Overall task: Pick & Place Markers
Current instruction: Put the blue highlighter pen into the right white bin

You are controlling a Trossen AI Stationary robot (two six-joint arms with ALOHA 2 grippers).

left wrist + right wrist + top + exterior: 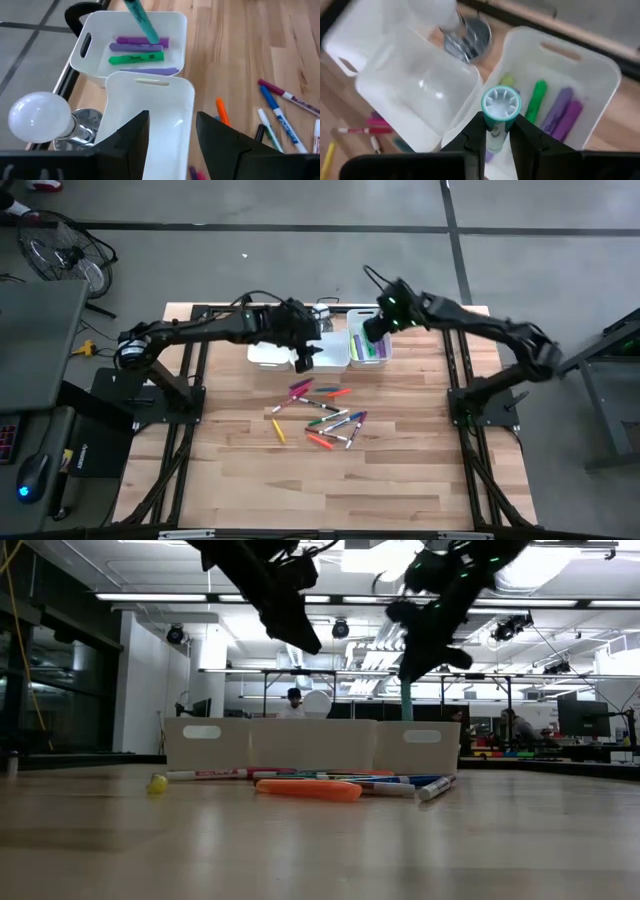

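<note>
Right arm reaches in from the table's right side, elbow bent, wrist raised above the right-hand white bin [369,346]. Right gripper [496,131] is clamped on a teal marker [500,106], held upright over that bin, its end cap facing the wrist camera. From the left wrist the same marker [141,21] hangs tilted above the bin [176,31].

In that bin lie purple and green markers [136,52], side by side.

Left arm stretches across from the table's left side, wrist over the middle white bin [150,125]. Left gripper [172,132] hovers above it with fingers apart, nothing between them.

Loose markers [325,418] lie scattered on the wooden table [240,470], in front of the bins; an orange one [307,789] lies nearest the low camera.

A light bulb [37,118] sits just beside the bins at the table's far edge.
</note>
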